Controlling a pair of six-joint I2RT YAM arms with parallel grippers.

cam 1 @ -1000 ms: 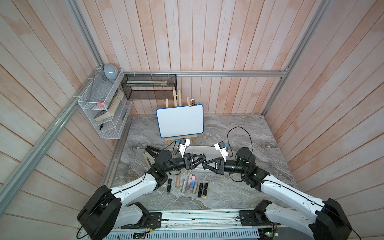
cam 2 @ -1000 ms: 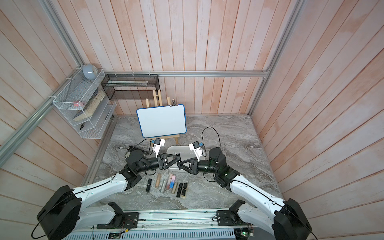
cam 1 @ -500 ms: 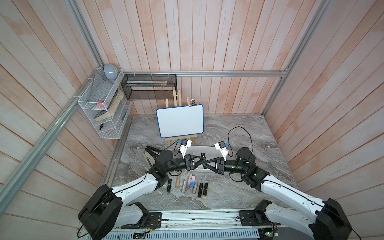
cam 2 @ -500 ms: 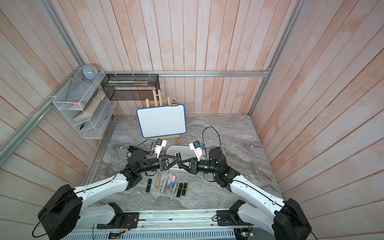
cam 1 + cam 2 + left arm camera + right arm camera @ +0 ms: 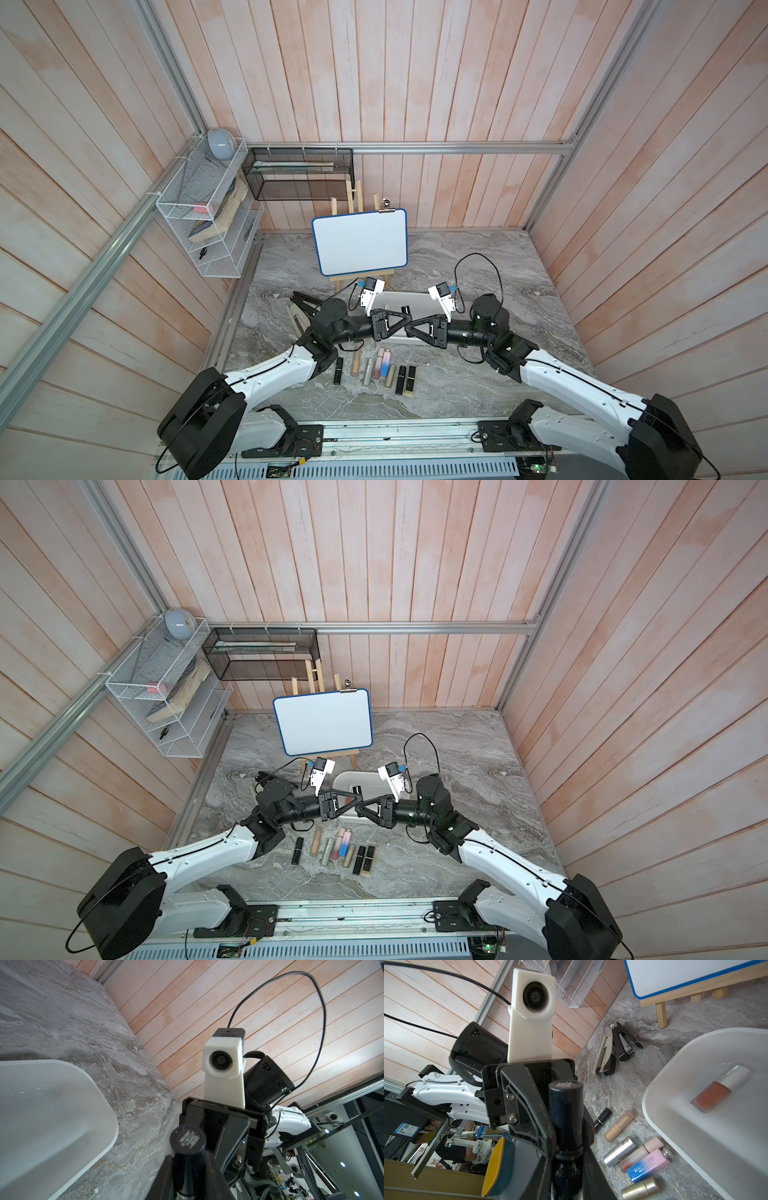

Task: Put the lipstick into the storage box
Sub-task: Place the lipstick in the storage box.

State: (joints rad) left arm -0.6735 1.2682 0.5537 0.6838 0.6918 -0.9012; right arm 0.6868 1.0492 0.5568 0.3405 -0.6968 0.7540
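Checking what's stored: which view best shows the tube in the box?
Right wrist: the red-and-silver tube lies clear in the box. Left wrist shows only bare box; in both top views it is too small to tell.

The counter (image 5: 457, 266) is grey marble with paler swirling veins. The storage box (image 5: 726, 1147) is plain white; the gloss tube (image 5: 720, 1088) is rusty red with a silver cap. The dark lipstick (image 5: 564, 1109) looks black-navy with pale lettering. The beige stick (image 5: 619, 1125), silver stick (image 5: 619, 1151) and gold stick (image 5: 641, 1188) are plain, and the ombre tube (image 5: 650, 1164) fades pink to blue. The whiteboard (image 5: 359, 241) is white, edged blue.
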